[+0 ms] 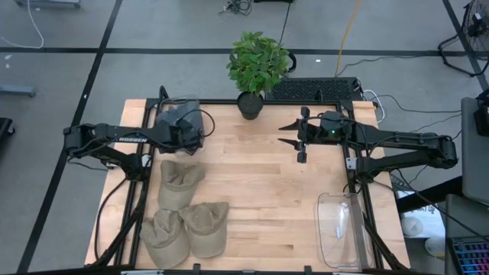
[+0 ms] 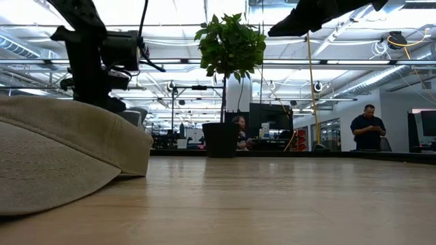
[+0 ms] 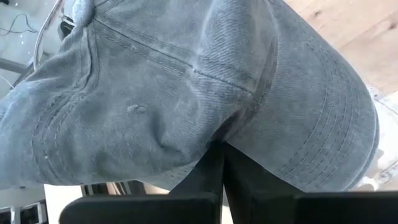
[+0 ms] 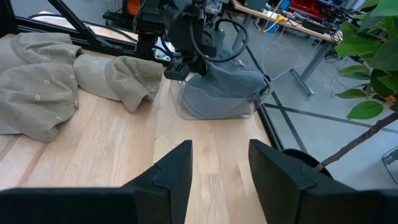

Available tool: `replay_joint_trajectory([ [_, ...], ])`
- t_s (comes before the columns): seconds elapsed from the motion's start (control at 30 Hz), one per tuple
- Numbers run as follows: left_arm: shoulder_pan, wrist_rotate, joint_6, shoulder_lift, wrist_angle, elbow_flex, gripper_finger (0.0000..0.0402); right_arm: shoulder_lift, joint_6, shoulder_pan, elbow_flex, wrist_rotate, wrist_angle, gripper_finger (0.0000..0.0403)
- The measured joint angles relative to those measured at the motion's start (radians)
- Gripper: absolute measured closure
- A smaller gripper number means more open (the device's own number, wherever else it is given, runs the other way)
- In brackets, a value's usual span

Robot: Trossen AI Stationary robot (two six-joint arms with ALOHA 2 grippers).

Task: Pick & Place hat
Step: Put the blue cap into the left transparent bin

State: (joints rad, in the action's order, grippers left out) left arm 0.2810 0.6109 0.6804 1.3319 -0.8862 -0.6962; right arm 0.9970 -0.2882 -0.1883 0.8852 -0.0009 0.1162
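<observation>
we look down on a wooden bench (image 1: 252,176) with a dark frame, and both arms reach in over its far half. the left arm comes from the left edge and its left end effector (image 1: 183,126) sits over a clear bin (image 1: 180,114) at the bench's far left corner, closed on a grey denim hat (image 3: 186,87); in the left wrist view the dark fingers (image 3: 217,180) meet with no gap and pinch a fold of the hat's crown, and the hat lies in or just over the bin, though we cannot tell whether it touches the bin's floor. the right arm comes from the right edge and its right end effector (image 1: 294,135) hangs above the bare wood near the far middle, its fingers (image 4: 171,174) parted and holding nothing. three tan hats lie on the left half of the bench: one (image 1: 179,183) near the left end effector, and two (image 1: 187,229) side by side at the near edge, touching each other. a second clear bin (image 1: 340,229) sits at the near right corner. a potted plant (image 1: 256,69) stands at the far edge, between the two arms. in the low view a person (image 2: 368,128) stands in the room well behind the bench.
</observation>
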Motion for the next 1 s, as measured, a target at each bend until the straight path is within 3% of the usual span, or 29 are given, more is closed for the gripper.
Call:
replay_joint_trajectory([
  [0.23,0.000,-0.017,-0.022,0.000,0.001,-0.011,0.0392,0.000,0.010,0.000,0.000,0.000,0.000,0.0259],
  [0.47,-0.014,-0.093,-0.025,-0.050,-0.123,-0.099,0.0392,0.000,0.015,0.000,0.000,0.000,0.001,0.0259],
  [0.67,-0.042,-0.215,-0.077,-0.074,-0.078,-0.114,0.0392,0.000,0.015,0.000,0.000,0.000,0.000,0.0259],
  [0.87,-0.063,-0.254,-0.069,-0.074,-0.077,-0.113,0.0392,0.000,0.015,0.000,0.000,0.000,0.000,0.0259],
  [1.0,-0.077,-0.312,-0.142,-0.074,-0.077,-0.114,0.0392,0.000,0.015,0.000,0.000,0.000,0.000,0.0259],
])
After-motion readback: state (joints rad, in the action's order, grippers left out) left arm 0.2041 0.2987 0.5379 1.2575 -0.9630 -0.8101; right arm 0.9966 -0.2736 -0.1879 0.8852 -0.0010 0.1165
